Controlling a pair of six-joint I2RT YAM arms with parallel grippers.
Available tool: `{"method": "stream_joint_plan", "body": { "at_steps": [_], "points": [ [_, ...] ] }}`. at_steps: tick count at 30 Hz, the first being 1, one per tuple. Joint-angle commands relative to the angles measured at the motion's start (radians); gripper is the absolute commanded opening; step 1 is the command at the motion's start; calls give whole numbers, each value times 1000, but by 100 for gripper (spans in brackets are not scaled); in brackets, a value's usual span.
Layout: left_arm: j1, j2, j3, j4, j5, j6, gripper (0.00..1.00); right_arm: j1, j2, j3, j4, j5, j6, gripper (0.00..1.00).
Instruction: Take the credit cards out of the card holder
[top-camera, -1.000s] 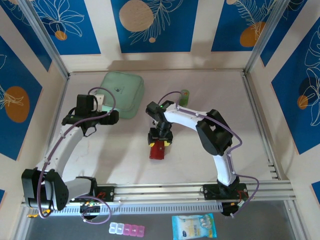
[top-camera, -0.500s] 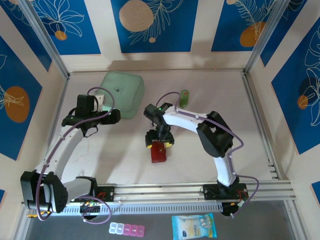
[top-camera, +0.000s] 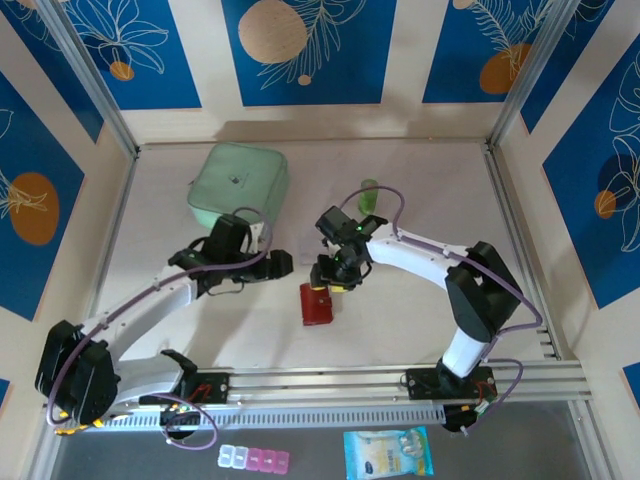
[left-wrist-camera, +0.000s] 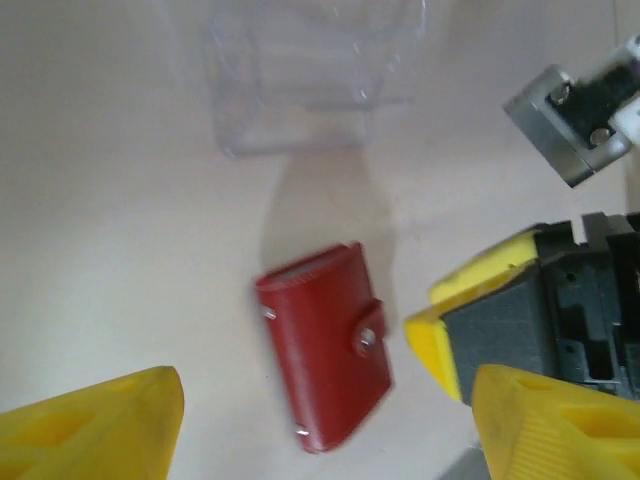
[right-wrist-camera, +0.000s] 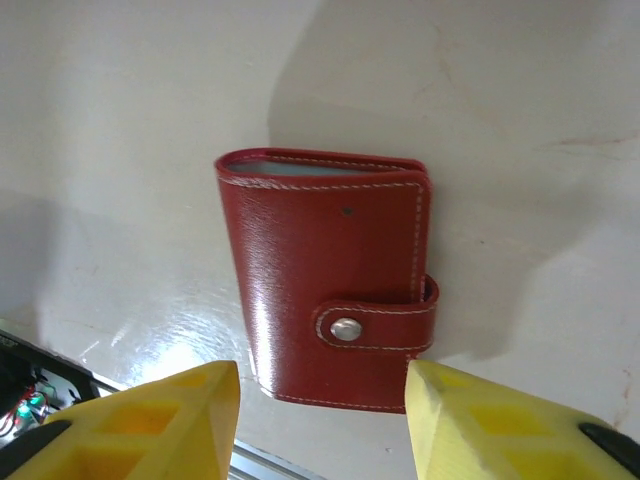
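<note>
Nearest, in front of the arm bases, a pill organiser (top-camera: 255, 458) and a printed packet (top-camera: 390, 452) are lying off the desk (top-camera: 420, 330). Farther in, between the two arms, the card holder (top-camera: 318, 304) is lying flat and shut on the desk. Its long axis is running roughly near to far. Its snap tab (right-wrist-camera: 372, 323) is being wrapped over the long edge on the right arm's side, so the fold is being taken to lie on the opposite edge. The credit cards are being judged to be inside; a pale strip at the far open end may be card edges or lining, which cannot be told.

Just beyond it, the right end effector (top-camera: 333, 285) is being held with its fingers apart and nothing gripped. The left end effector (left-wrist-camera: 326, 385) is hovering beside it, fingers spread wide and empty.

The holder is being judged light, fairly stiff and glossy, so likely to slide when pushed. The tab's free end is being suggested as the hold, with the body pinned near the fold.

A clear plastic rectangle (left-wrist-camera: 300, 80) is lying just past the holder. Farthest back, a pale-green pouch (top-camera: 240, 180) and a small green bottle (top-camera: 369, 193) are resting.
</note>
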Motion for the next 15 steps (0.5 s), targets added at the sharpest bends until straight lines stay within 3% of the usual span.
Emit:
{"method": "stream_joint_plan", "body": {
  "at_steps": [1, 8, 15],
  "points": [
    [-58, 37, -63, 173, 62, -158, 70, -5, -69, -52, 69, -48, 26, 44],
    [-154, 124, -93, 254, 83, -238, 48, 0, -112, -131, 100, -47, 44, 41],
    [-170, 189, -141, 327, 137, -297, 23, 21, -112, -154, 131, -62, 82, 40]
  ]
}}
